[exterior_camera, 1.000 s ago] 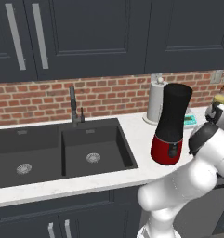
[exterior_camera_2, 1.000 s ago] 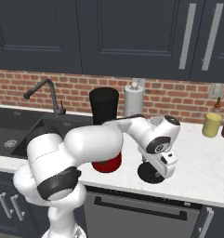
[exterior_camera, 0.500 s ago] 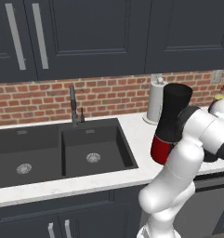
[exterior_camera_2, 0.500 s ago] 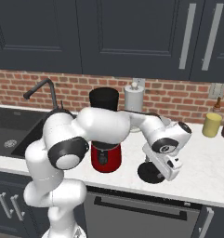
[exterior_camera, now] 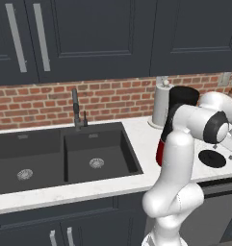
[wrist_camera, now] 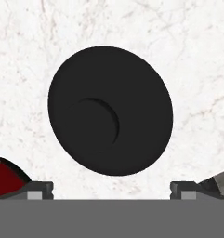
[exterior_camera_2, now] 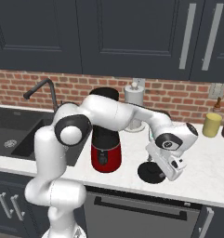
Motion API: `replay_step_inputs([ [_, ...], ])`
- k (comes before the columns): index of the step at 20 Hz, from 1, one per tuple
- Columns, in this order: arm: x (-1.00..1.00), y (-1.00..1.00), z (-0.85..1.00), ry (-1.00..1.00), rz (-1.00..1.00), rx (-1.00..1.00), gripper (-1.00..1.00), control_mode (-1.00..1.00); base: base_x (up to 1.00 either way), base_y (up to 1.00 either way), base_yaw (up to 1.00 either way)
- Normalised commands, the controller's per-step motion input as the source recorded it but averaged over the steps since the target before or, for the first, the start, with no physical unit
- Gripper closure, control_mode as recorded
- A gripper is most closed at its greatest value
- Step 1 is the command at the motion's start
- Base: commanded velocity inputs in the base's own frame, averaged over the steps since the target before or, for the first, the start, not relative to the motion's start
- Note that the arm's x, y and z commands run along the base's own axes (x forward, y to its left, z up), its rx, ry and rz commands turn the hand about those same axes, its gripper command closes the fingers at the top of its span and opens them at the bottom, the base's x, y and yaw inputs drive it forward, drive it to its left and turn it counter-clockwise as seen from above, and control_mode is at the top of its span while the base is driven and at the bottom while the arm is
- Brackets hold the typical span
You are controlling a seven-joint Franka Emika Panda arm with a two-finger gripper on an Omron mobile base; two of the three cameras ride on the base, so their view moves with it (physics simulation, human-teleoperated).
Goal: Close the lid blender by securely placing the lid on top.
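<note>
Hovering above the lid (wrist_camera: 110,110), the gripper (wrist_camera: 111,188) stands spread wide, with nothing between the two dark fingertips (wrist_camera: 39,189). Seen from the hand view as a flat round black disc with a small raised centre, lying on the white marble tabletop (wrist_camera: 187,56). Lying flat also in the right base view, the lid (exterior_camera_2: 149,172), on the tabletop (exterior_camera_2: 211,176) just to the right of the blender (exterior_camera_2: 105,139), near but apart from it. Standing upright, the blender, with glossy red base and tall black jar, partly covered by the white arm. In the left base view, the lid (exterior_camera: 212,158) to the right of the blender (exterior_camera: 181,98), near the front edge of the tabletop (exterior_camera: 136,139). Behind the blender, against the brick wall, a white paper-towel roll (exterior_camera_2: 134,100) upright. To the left, a dark double sink (exterior_camera: 64,158) with a black faucet (exterior_camera: 77,108). At the far right of the right base view, a yellow jar (exterior_camera_2: 212,124) near the wall.
</note>
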Motion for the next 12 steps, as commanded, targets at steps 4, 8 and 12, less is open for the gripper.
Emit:
replay_step_inputs([
  [4,0.00,0.12,-0.14,0.00,0.00,0.00,-1.00,-1.00,0.00,0.00,0.00],
  [8,0.00,0.09,-0.05,0.00,0.00,0.00,-1.00,-1.00,0.00,0.00,0.00],
  [12,0.00,0.11,-0.14,0.00,0.00,0.00,-1.00,-1.00,0.00,0.00,0.00],
])
